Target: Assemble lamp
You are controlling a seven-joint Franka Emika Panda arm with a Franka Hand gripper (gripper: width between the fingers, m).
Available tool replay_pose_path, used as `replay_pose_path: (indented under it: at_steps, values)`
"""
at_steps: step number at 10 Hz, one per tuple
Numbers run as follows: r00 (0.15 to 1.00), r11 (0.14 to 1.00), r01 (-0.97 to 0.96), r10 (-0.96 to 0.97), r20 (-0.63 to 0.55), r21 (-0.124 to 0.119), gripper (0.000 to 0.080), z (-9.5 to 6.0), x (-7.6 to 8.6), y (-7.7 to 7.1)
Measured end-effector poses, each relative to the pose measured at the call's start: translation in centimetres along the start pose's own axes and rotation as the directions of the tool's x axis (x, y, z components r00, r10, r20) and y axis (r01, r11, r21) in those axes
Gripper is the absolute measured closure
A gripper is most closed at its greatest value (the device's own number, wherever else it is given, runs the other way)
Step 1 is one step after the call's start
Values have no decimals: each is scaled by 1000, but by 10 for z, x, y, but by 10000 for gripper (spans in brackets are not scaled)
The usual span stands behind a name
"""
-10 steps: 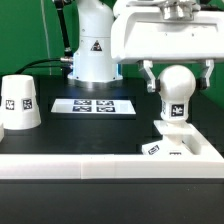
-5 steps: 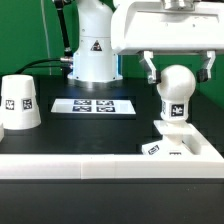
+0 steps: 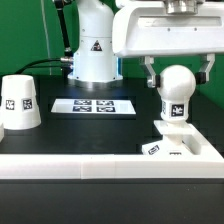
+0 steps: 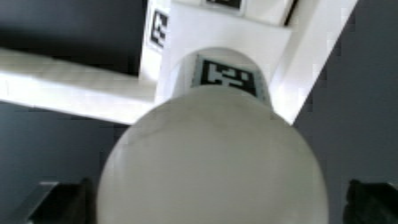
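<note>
Exterior view, starting at the front: a long white rail point(image 3: 70, 166) runs across the near edge of the black desk point(image 3: 105, 135). The desk top is dark and flat.

Just behind the rail, on the exterior view's right, sits the low white base point(image 3: 178, 146) of the lamp. It has small black-and-white tags on it. The round white bulb point(image 3: 177, 88) stands straight up on the base, with its neck down and a square tag on the neck.

The tool point(image 3: 178, 84) hangs right over the bulb. Its two fingers point(image 3: 150, 74) reach down, one on each side of the ball. They are spread wide, with a little gap between each finger and the bulb, so the tool has hold of nothing.

On the exterior view's left, well apart from the base, the white shade point(image 3: 20, 104) stands on the desk with its wide end down. It shows two tags.

Farther back, between the shade and the bulb, the marker board point(image 3: 93, 105) lies flat. Behind it is the white foot of the arm point(image 3: 92, 50). A green wall point(image 3: 25, 35) closes the room at the back.

In the wrist view the bulb point(image 4: 210, 150) fills most of the picture, and a dark finger tip point(image 4: 63, 200) shows beside it, not touching.
</note>
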State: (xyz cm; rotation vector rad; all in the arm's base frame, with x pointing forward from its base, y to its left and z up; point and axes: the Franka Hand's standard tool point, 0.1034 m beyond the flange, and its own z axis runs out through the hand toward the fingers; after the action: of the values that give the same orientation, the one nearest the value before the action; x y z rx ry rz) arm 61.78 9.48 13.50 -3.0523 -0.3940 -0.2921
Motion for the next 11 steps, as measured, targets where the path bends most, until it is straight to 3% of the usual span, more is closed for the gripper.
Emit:
replay_pose_path:
  at_steps: [2, 8, 9, 11]
  values:
    - [994, 1000, -3, 0, 112, 21, 101, 5, -3, 2]
    - [993, 1000, -7, 5, 115, 21, 101, 11, 0, 7]
    - [993, 1000, -7, 4, 115, 21, 225, 10, 0, 6]
    - [993, 999, -32, 29, 115, 19, 223, 11, 0, 6]
